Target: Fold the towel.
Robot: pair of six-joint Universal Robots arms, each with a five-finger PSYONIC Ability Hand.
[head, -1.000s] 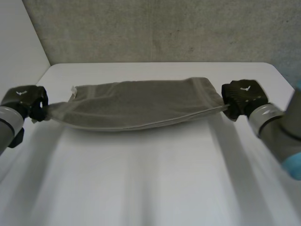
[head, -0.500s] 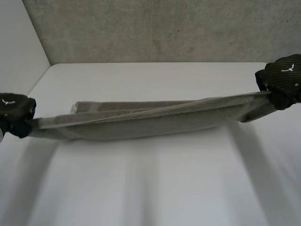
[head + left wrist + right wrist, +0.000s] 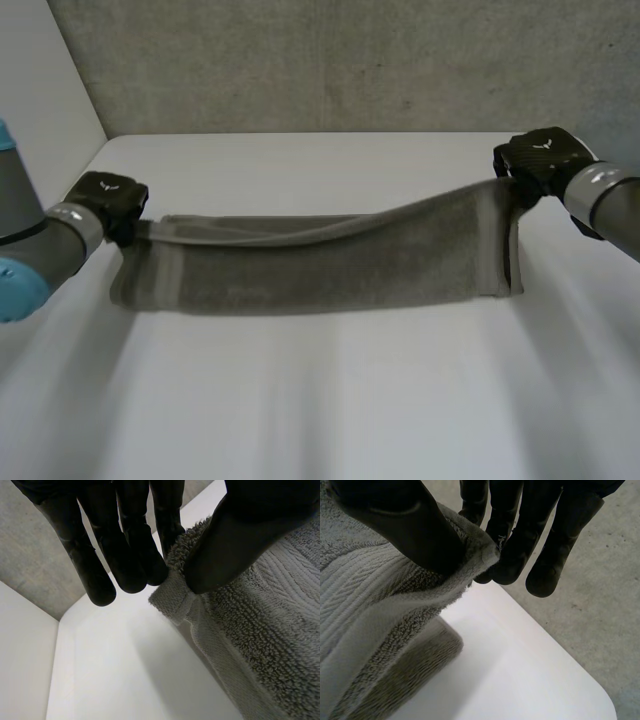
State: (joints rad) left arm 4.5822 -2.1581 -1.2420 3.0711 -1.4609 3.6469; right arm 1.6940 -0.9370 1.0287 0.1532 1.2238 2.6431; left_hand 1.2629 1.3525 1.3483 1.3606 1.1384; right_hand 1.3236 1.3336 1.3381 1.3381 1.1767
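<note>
The left hand (image 3: 125, 550) is closed on a corner of the towel (image 3: 260, 630), the pile being pinched between the thumb and the straight fingers. The right hand (image 3: 410, 525) is closed in the same way on the opposite corner, where a doubled edge is nipped against the fingertips (image 3: 507, 567). Both ends are held so that the long edge is kept stretched and can be carried as one straight line, probably to be laid over the rest of the cloth. In the head view the towel is seen as a long band across the middle of the desk (image 3: 330, 400). Its left end is held well above the surface, and its right end is lifted higher, so that a short flap is left hanging below the right hand. Compared with half a second ago, both hands are found farther from the camera and closer together. The left hand has been brought inward and the right lowered a little, and the held edge now hangs in a slight sag. A second ago the towel was spread wider and flatter between the hands.
</note>
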